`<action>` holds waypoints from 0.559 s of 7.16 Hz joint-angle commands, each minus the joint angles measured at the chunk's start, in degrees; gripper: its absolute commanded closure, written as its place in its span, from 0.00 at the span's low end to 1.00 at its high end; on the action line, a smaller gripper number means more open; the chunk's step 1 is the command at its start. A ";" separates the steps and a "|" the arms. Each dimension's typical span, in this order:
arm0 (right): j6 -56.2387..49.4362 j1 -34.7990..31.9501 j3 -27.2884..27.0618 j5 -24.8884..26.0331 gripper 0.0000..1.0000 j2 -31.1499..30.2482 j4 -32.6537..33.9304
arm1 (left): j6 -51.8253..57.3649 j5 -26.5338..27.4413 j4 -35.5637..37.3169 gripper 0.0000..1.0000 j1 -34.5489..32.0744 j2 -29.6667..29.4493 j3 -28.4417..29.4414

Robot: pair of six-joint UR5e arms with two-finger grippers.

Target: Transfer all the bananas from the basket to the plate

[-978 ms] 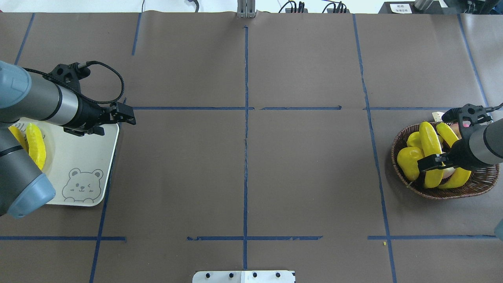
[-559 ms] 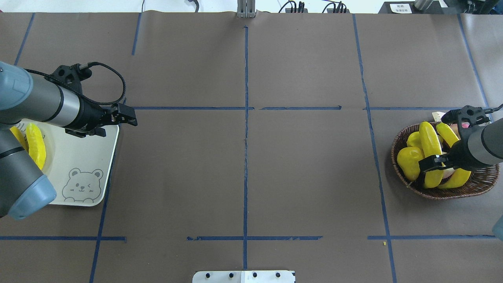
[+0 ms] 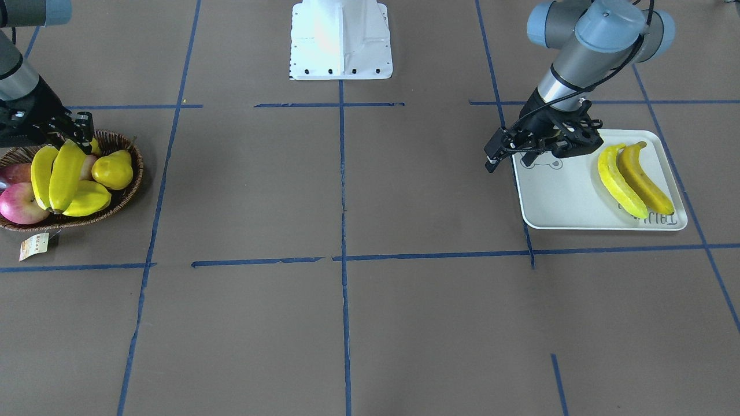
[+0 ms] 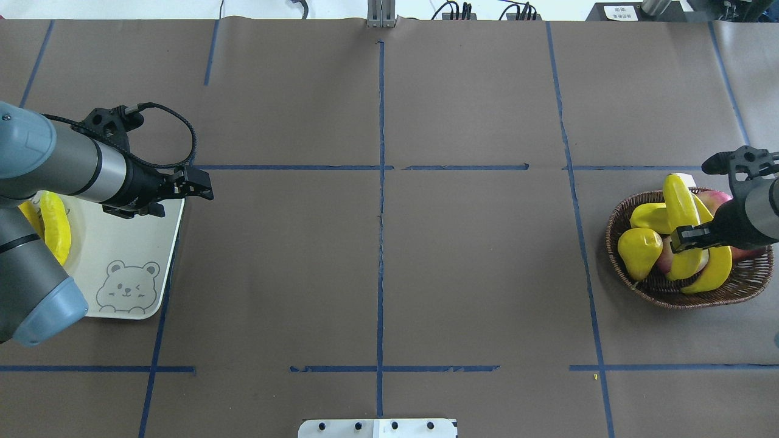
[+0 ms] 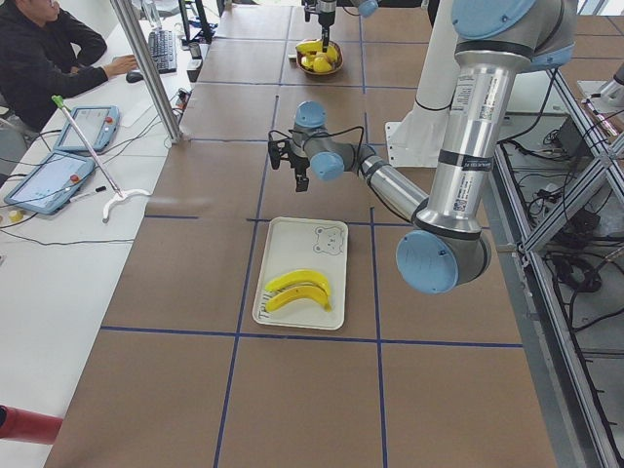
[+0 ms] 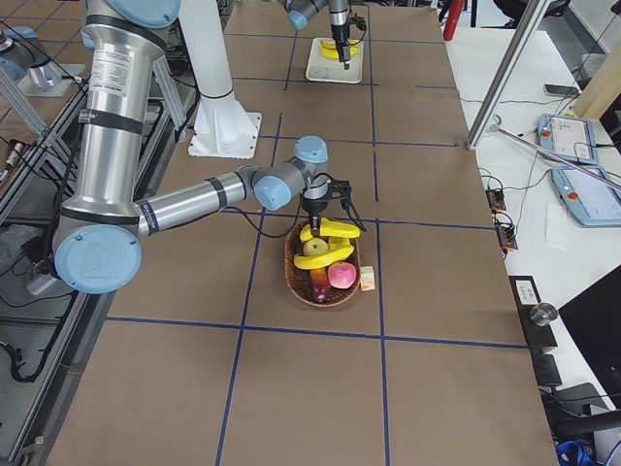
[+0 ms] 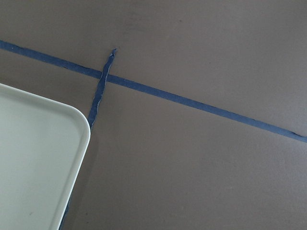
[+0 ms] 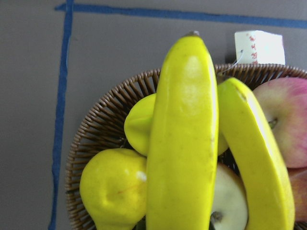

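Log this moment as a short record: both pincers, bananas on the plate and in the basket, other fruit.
left pincer: empty, over the table just off a corner of the plate; open
right pincer: shut on the top banana over the basket
on the plate: yellow banana and orange-tinted banana, side by side
in the basket: second banana, with pears and apples
left to move: two bananas
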State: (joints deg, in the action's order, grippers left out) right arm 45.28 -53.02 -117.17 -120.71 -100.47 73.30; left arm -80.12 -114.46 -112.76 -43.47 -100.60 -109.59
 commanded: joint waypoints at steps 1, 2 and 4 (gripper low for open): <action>-5.35 -12.66 -2.35 -12.98 1.00 0.10 0.44 | -1.18 0.55 0.00 0.00 0.92 -0.47 0.25; -5.38 -13.94 -2.88 -17.23 1.00 2.63 0.53 | -1.27 0.47 0.00 0.00 0.93 -0.56 0.25; -1.63 -9.33 -1.14 -18.59 1.00 13.23 0.45 | -3.36 0.29 -0.61 0.00 1.89 -5.45 1.30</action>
State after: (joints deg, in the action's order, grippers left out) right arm 41.36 -65.01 -119.37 -138.03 -93.33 73.86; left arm -81.86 -114.07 -112.95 -42.29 -102.97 -109.04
